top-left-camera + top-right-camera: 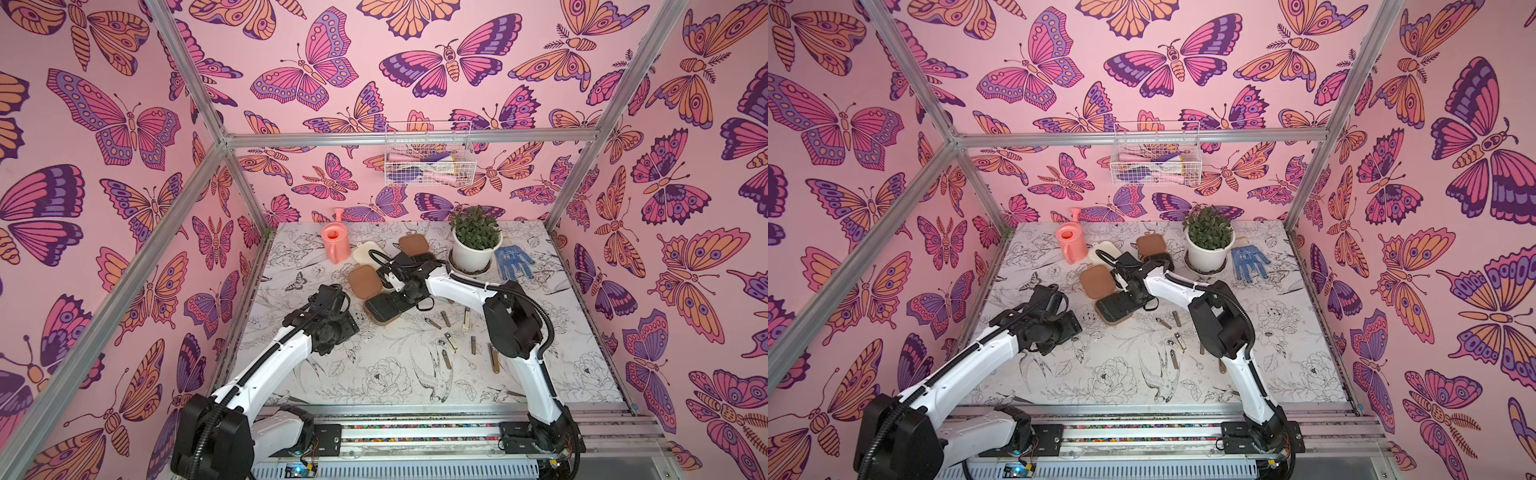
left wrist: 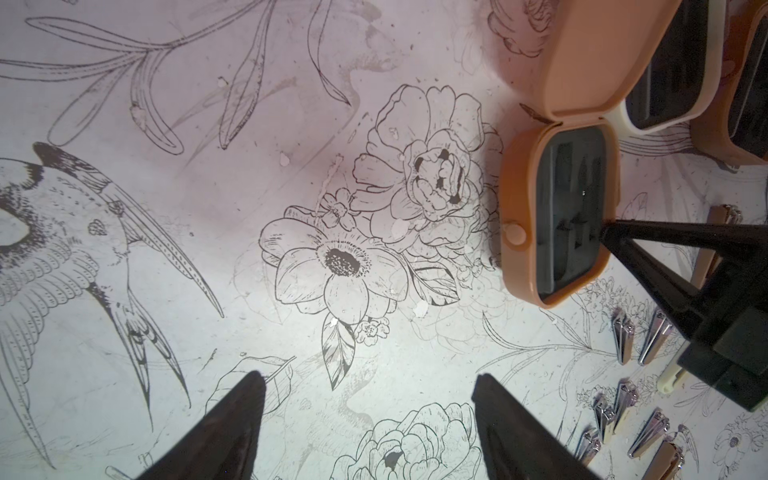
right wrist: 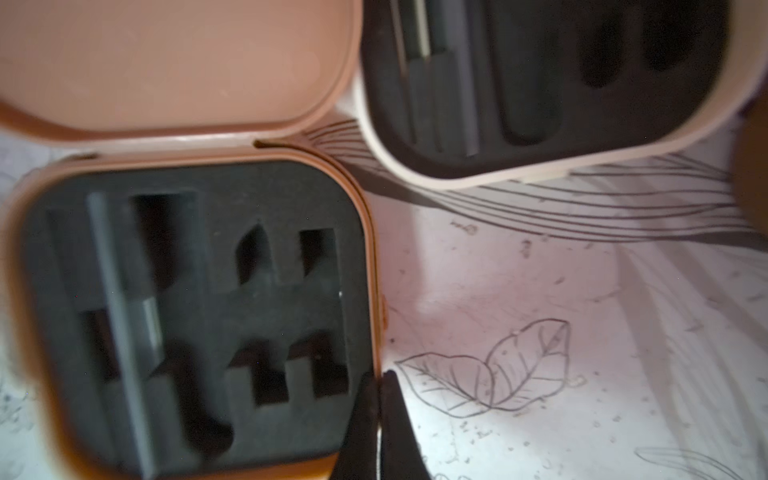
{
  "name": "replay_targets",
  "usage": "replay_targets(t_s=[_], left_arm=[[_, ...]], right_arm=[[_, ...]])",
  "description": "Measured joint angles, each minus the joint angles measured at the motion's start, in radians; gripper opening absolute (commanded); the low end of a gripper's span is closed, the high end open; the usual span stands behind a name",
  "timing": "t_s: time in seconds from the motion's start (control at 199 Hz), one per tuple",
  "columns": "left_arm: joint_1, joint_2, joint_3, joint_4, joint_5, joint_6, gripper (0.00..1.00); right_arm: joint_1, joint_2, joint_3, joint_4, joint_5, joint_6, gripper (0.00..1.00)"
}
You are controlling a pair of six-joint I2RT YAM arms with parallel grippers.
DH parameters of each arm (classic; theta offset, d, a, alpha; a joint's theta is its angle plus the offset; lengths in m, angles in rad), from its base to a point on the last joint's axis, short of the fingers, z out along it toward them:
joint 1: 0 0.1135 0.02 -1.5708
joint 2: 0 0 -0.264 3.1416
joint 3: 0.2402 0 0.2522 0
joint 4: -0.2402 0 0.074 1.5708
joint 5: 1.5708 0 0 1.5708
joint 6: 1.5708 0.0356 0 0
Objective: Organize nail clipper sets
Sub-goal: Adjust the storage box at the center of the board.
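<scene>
Three little cases lie open toward the back of the counter (image 1: pixel 374 382), between the pink watering can (image 1: pixel 336 245) and the white plant pot (image 1: pixel 473 249). The cream case (image 1: pixel 365 252) and the far brown case (image 1: pixel 413 245) sit at the back. The near brown case (image 1: pixel 376 311) is in front of them, with its lid open.

The right end effector (image 3: pixel 379 374) is pinched tight on the thin side wall of the near brown case. One finger is over the black foam and one is outside. A thin grey tool (image 3: pixel 124 316) lies in a slot in that foam.

The left end effector (image 2: pixel 367 376) hangs over bare counter, with its fingers wide apart and nothing in them.

Shiny clippers (image 2: pixel 654 341) lie loose on the counter near the right arm
</scene>
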Motion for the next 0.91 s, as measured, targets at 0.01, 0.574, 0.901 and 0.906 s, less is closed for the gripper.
replay_targets(t_s=[0.01,0.574,0.901,0.906], left_arm=[[0.000,-0.001,0.000,0.000,0.000,0.000,0.89],[-0.019,0.005,-0.002,0.013,0.023,0.011,1.00],[-0.024,0.000,0.006,0.022,0.025,0.055,1.00],[-0.024,0.000,0.006,0.022,0.025,0.055,1.00]], right_arm=[[0.000,0.000,-0.001,0.000,0.000,0.000,0.00],[0.022,-0.241,-0.360,0.026,0.016,-0.022,0.21],[0.025,-0.311,-0.385,0.010,0.027,0.012,0.51],[0.025,-0.315,-0.385,0.009,0.028,0.012,0.51]])
